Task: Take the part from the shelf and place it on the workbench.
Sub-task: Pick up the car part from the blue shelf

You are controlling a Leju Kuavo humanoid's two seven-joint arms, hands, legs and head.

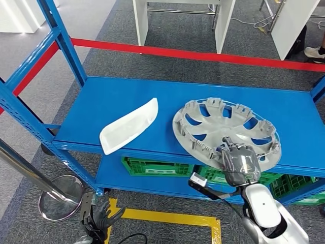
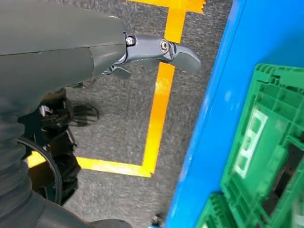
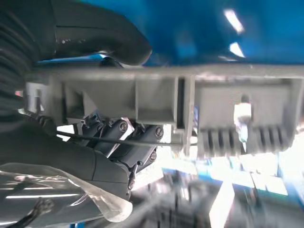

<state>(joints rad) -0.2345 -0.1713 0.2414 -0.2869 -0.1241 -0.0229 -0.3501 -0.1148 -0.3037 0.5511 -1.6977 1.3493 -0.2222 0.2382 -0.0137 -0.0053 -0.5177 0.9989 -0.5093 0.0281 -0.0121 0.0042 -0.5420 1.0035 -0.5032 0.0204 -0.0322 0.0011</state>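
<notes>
A grey wheel cover (image 1: pixel 215 122) lies flat on the right half of the blue shelf (image 1: pixel 107 96), its front rim over the shelf edge. My right hand (image 1: pixel 239 162) grips that front rim. In the right wrist view the thumb (image 3: pixel 107 38) lies on one side of the rim (image 3: pixel 222 99) and the dark fingers (image 3: pixel 121 135) curl against the other side. A white curved part (image 1: pixel 130 124) lies to the left of the cover, untouched. My left hand (image 1: pixel 100 216) hangs low by the floor with fingers spread, holding nothing; one finger (image 2: pixel 161 50) sticks out straight.
Green crates (image 1: pixel 153 166) (image 2: pixel 265 156) sit on the lower shelf. A red beam (image 1: pixel 191 53) runs along the back of the shelf, with blue uprights at the left. A steel post base (image 1: pixel 61 195) and yellow floor tape (image 1: pixel 172 217) lie in front.
</notes>
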